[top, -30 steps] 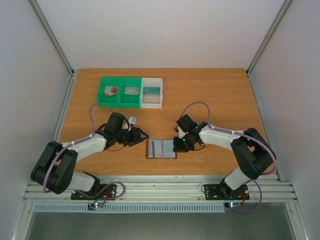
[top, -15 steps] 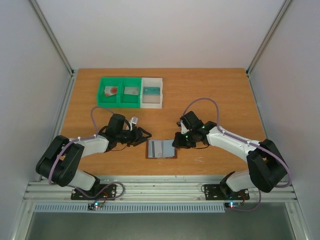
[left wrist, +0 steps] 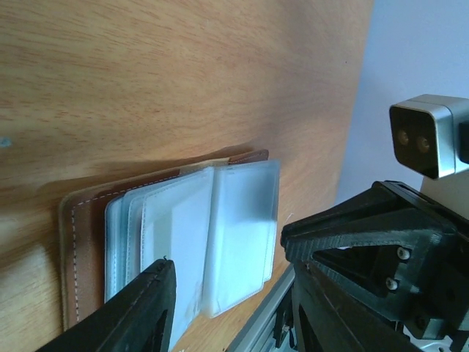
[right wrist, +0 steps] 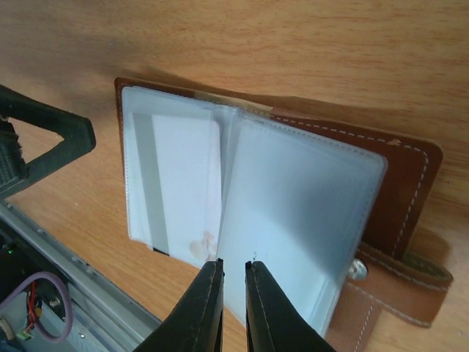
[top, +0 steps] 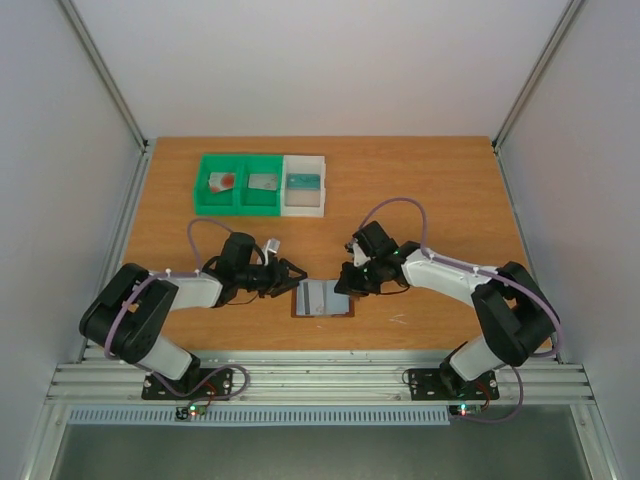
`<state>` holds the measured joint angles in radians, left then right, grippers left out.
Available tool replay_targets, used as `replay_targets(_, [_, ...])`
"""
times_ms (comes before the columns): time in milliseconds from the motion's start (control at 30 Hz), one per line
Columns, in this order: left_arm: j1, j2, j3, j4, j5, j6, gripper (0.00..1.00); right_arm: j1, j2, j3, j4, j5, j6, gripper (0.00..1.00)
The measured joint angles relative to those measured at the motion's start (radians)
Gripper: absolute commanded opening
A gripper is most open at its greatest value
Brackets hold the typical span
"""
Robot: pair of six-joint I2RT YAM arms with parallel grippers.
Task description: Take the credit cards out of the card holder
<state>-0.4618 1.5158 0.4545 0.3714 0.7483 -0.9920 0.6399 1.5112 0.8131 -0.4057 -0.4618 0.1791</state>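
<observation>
both arms have edged in on the open card holder (top: 322,299); left fingers (left wrist: 139,308) spread, right fingers (right wrist: 201,308) almost closed over its sleeves (right wrist: 293,205); credit cards (right wrist: 179,183) still inside.

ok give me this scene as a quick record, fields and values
card holder: lies open on the table, near its front edge, between the arms
plastic sleeves: fanned open
pale card: inside one sleeve, dark stripe showing
left tool: open, just off the holder's left side
right tool: all but closed, tips at the sleeves' edge; cannot tell if a sleeve is pinched
green bin: two compartments, red-marked card in the left, grey card in the right
white bin: holds a greenish card
</observation>
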Motion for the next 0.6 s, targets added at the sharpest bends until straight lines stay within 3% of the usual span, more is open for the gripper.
replay_targets(600, [-0.005, 0.016, -0.019, 0.007, -0.001, -0.005, 0.46, 0.0, 0.08, -0.048, 0.06, 0.005, -0.002, 0.09])
